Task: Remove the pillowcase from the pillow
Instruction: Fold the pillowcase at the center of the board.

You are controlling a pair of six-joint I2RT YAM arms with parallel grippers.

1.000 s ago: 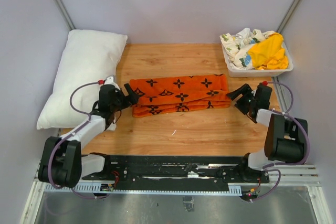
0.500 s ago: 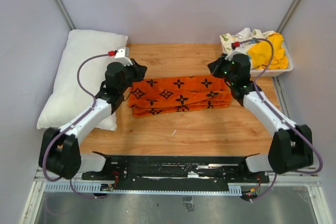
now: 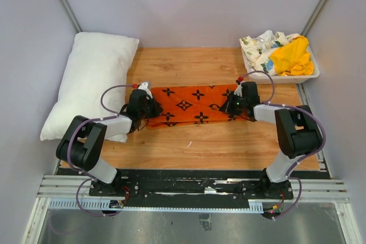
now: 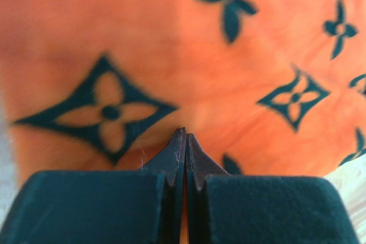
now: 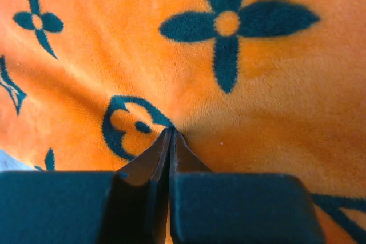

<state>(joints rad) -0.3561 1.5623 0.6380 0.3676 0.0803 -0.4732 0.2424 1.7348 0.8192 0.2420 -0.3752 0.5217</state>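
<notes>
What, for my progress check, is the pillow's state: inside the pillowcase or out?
Out. The bare white pillow lies at the left; the orange pillowcase lies flat beside it, nothing filling it.

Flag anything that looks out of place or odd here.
The pillow lies slanted, overhanging the table's left edge. The pillowcase is a flat strip mid-table, left hand and right hand closed on top of it. Crumpled cloths heap in the bin.
</notes>
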